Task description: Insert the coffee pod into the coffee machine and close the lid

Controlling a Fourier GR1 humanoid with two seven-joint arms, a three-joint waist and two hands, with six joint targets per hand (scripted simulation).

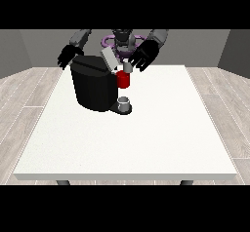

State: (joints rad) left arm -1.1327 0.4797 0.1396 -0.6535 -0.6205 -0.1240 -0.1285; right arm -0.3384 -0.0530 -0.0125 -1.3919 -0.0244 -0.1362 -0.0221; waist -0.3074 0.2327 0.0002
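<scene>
While lid stands raised, pod sits at hand — above machine

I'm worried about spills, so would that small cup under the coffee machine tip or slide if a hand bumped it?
The cup looks short and wide, so it would probably slide rather than tip. It seems small beside the machine, so likely light and easily nudged. It stands on the machine's base, so a hard push might knock it off the edge.

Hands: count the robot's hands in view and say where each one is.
2. One hand hangs at the view's left, behind the coffee machine. The other hand is at the view's right, beside the raised lid, above the red part.
</scene>
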